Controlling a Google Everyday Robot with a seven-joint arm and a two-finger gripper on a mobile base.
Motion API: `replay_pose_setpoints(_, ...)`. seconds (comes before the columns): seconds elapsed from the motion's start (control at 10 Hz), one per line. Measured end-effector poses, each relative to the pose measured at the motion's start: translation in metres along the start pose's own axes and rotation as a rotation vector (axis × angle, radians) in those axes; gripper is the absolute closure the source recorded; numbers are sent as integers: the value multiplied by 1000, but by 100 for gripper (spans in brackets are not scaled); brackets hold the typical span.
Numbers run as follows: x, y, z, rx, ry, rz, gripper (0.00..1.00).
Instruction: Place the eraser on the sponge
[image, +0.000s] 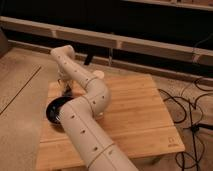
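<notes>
My white arm (82, 117) rises from the bottom edge, bends over the middle of the wooden table (135, 115) and reaches back toward its far left corner. The gripper (66, 88) hangs down there, just above the table top and behind the black bowl (54, 113). Most of the gripper is covered by the wrist. No eraser or sponge shows; the arm hides much of the table's left side.
A pale, rounded object (98, 74) stands at the table's back edge beside the arm. Black cables (192, 107) trail over the floor to the right. A long low ledge (125, 42) runs behind the table.
</notes>
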Motion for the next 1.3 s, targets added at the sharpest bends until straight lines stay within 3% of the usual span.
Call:
replay_pose_setpoints(0.1, 0, 1, 0, -2, 0, 0, 23)
replay_pose_setpoints(0.2, 0, 0, 0, -3, -1, 2, 20)
replay_pose_setpoints(0.9, -3, -6, -13, 1, -26, 10, 20)
replay_pose_setpoints(1.1, -13, -7, -34, 18, -71, -4, 20)
replay_pose_setpoints(1.3, -34, -4, -70, 41, -155, -38, 20)
